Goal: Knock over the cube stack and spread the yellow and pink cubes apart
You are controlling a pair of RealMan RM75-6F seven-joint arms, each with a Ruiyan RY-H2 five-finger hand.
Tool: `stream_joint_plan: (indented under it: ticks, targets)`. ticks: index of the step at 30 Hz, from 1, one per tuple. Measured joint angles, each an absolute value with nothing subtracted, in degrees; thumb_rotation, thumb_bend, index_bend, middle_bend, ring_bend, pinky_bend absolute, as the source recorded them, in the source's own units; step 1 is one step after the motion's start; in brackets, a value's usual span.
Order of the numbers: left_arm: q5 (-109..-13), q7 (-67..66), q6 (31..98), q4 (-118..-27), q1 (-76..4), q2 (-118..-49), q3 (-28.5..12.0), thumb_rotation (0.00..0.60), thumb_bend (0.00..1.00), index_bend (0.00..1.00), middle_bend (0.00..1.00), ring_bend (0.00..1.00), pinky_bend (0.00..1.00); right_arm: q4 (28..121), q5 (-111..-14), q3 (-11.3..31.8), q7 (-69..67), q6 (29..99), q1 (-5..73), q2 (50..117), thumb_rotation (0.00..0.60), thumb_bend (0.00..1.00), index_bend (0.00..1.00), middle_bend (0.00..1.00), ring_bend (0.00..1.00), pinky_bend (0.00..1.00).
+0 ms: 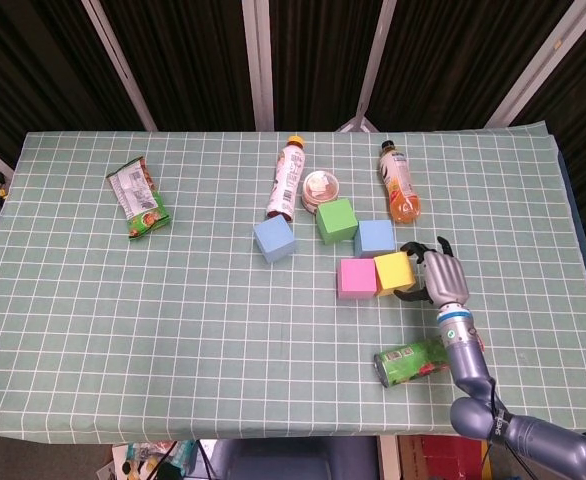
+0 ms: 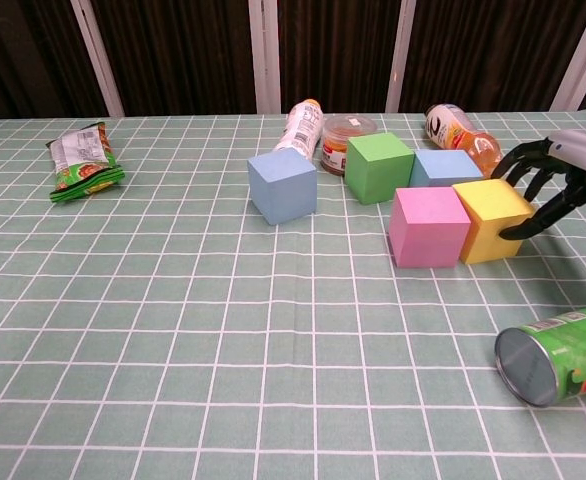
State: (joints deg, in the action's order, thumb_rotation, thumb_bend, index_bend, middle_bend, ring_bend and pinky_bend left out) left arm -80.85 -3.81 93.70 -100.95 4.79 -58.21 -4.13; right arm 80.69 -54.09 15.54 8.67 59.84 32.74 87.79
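Note:
The stack is down and every cube lies on the table. The yellow cube (image 1: 394,273) (image 2: 491,219) sits flush against the pink cube (image 1: 355,278) (image 2: 429,226) on its left. My right hand (image 1: 438,277) (image 2: 553,182) is at the yellow cube's right side with its fingers spread, and its fingertips (image 2: 513,178) touch that cube; it holds nothing. Behind the pair lie a blue cube (image 1: 375,237) (image 2: 447,167) and a green cube (image 1: 337,220) (image 2: 379,167). Another blue cube (image 1: 274,239) (image 2: 283,185) rests apart to the left. Only a fingertip of my left hand shows, at the head view's left edge.
A green can (image 1: 409,361) (image 2: 558,353) lies on its side near the front right. Behind the cubes are an orange bottle (image 1: 398,181), a white bottle (image 1: 287,183) and a small round tub (image 1: 319,187). A snack packet (image 1: 138,200) lies far left.

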Motion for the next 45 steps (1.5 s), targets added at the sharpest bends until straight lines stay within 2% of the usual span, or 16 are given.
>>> stream_joint_plan:
  ticks: [3, 8, 23, 36, 45]
  targets:
    - [-80.8, -3.6, 93.8, -100.9, 4.8, -58.1, -4.2, 0.600, 0.15, 0.18, 0.03, 0.00, 0.00, 80.8, -55.2, 15.4, 8.7, 60.6, 32.7, 87.8, 0.600, 0.10, 0.38, 0.45, 0.53, 0.06]
    - [-80.8, -3.4, 93.5, -100.8, 4.8, -58.0, -4.1, 0.600, 0.15, 0.18, 0.03, 0.00, 0.00, 81.6, -56.2, 15.1, 9.6, 61.8, 32.3, 87.3, 0.600, 0.15, 0.42, 0.50, 0.59, 0.09]
    - [-80.8, -3.4, 93.4, -100.9, 4.8, -58.0, -4.1, 0.600, 0.15, 0.18, 0.03, 0.00, 0.00, 86.6, -58.0, 16.7, 10.2, 65.2, 31.6, 84.6, 0.600, 0.16, 0.44, 0.51, 0.60, 0.10]
    - [-80.8, -2.8, 93.5, -100.9, 4.9, -57.8, -4.1, 0.600, 0.15, 0.18, 0.03, 0.00, 0.00, 103.2, -55.7, 21.0, 17.4, 67.8, 33.5, 79.0, 0.600, 0.16, 0.44, 0.51, 0.60, 0.11]
    - [-80.7, -1.7, 93.4, -100.7, 4.9, -57.4, -4.1, 0.600, 0.15, 0.18, 0.03, 0.00, 0.00, 115.5, -50.2, 23.1, 26.9, 71.1, 37.9, 79.6, 0.600, 0.16, 0.44, 0.51, 0.60, 0.11]
